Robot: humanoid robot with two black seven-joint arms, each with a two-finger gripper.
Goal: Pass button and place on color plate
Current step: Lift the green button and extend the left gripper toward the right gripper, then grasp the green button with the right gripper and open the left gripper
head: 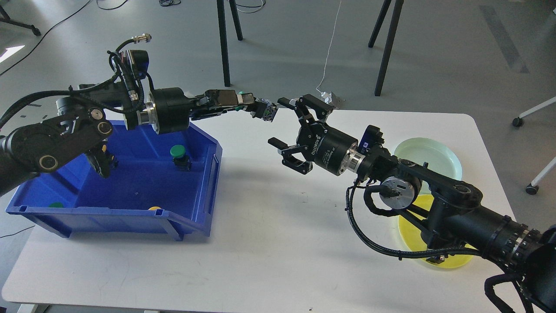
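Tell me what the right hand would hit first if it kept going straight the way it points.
Probably the button held by the left hand, just up-left of the open right hand; depth is unclear.

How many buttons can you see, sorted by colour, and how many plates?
Green buttons: 3, one held in the left end effector, one standing in the blue bin, one at the bin's near-left edge
Yellow buttons: 1, mostly hidden by the bin wall
Plates: 2, pale green plate and yellow plate
Total: 6
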